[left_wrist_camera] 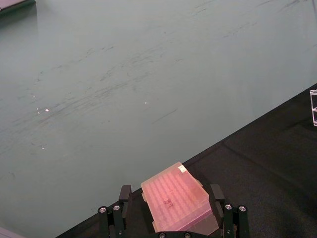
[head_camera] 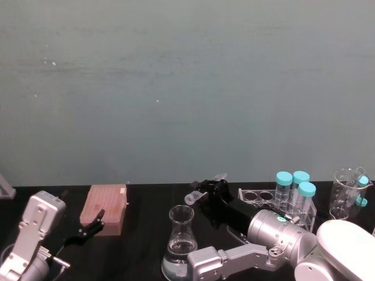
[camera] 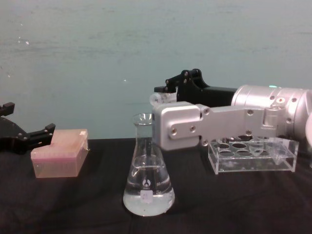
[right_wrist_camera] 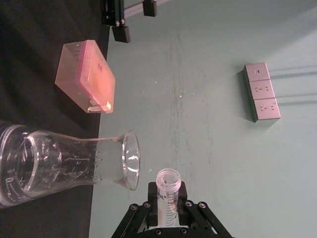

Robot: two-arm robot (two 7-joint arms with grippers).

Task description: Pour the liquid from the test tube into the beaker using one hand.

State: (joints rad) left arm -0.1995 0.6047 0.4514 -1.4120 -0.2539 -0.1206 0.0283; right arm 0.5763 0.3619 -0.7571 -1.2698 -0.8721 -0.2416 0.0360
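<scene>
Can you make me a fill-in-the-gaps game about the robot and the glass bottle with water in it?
1. The right gripper is shut on the small clear ___.
2. The clear liquid sits at the ___ of the beaker.
3. The box by the open left gripper is coloured ___.

Missing words: test tube; bottom; pink.

The table (head_camera: pixel 146 202) is seen from above in the head view. In the chest view the flask (camera: pixel 146 180) is viewed side-on, near, at table height. The left wrist view is aimed past the left gripper (left_wrist_camera: pixel 171 194) at the pink box (left_wrist_camera: pixel 174 201) just ahead. The right wrist view is pointed along the right gripper (right_wrist_camera: pixel 168 196) and tube (right_wrist_camera: pixel 168 184), the flask mouth beside them. The pink box is shared by all four.
</scene>
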